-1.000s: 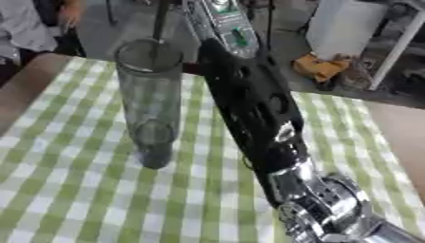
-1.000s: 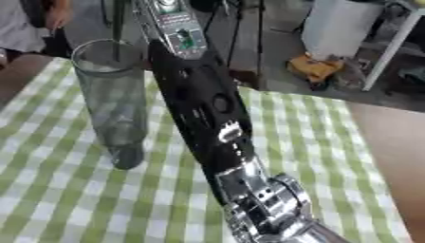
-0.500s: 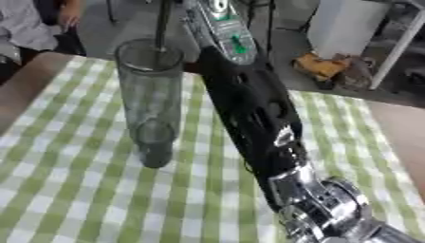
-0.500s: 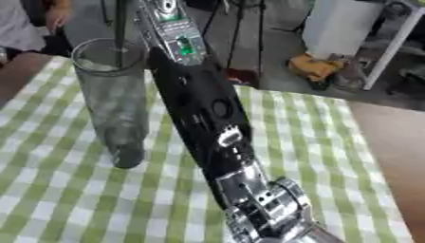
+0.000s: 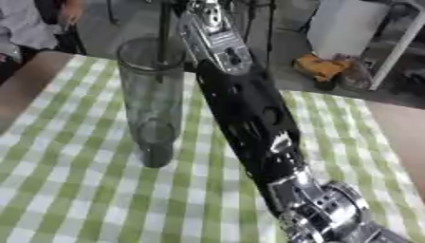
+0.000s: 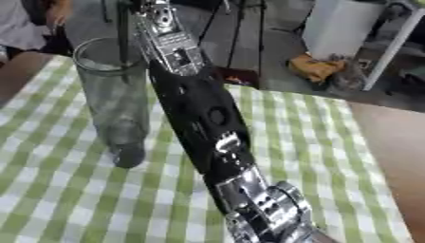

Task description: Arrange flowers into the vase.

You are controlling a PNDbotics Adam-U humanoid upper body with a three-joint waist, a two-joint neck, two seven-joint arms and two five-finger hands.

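A tall clear glass vase (image 5: 153,109) stands upright on the green-and-white checked tablecloth (image 5: 75,190), left of centre. A thin dark stem (image 5: 162,33) hangs straight down from the top edge, and its lower end is inside the vase mouth. No blossom shows. My right arm (image 5: 249,123) rises from the lower right and passes close beside the vase on its right. Its silver wrist (image 5: 217,45) is level with the vase rim. My right hand (image 5: 198,5) is cut off by the top edge, just right of the stem. My left hand shows in no view.
The table's far edge runs behind the vase, with bare floor beyond it. An orange object (image 5: 319,66) and a white cabinet (image 5: 353,23) stand on that floor. A person (image 5: 25,28) sits at the far left corner.
My right wrist has come down a little beside the vase. The dark stem still reaches into the vase mouth. The vase has stayed put.
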